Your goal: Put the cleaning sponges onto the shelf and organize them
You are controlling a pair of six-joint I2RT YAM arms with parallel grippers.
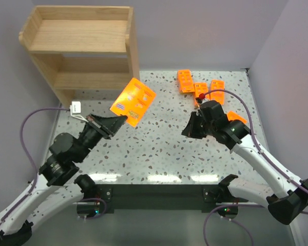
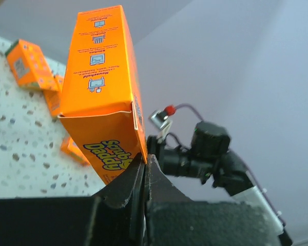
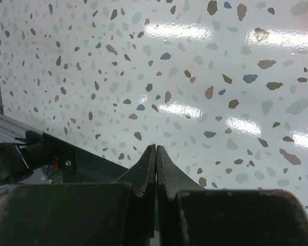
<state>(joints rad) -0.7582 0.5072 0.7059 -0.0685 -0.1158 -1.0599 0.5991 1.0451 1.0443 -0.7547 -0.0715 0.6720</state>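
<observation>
My left gripper [image 1: 124,119] is shut on the lower edge of one orange sponge pack [image 1: 133,102] and holds it tilted in the air, right of the wooden shelf [image 1: 82,46]. In the left wrist view the pack [image 2: 100,87] stands up from the closed fingers [image 2: 145,163]. Several more orange packs [image 1: 186,81] lie at the back right of the table; some show in the left wrist view [image 2: 24,64]. My right gripper [image 1: 187,132] is shut and empty over bare table, in front of those packs; its closed fingertips show in the right wrist view [image 3: 156,149].
The shelf's two tiers hold nothing that I can see. A white block on my left arm shows by the shelf's foot. The speckled tabletop [image 1: 159,148] has a dark front rail [image 3: 51,154] at its near edge. Walls close in the back and right.
</observation>
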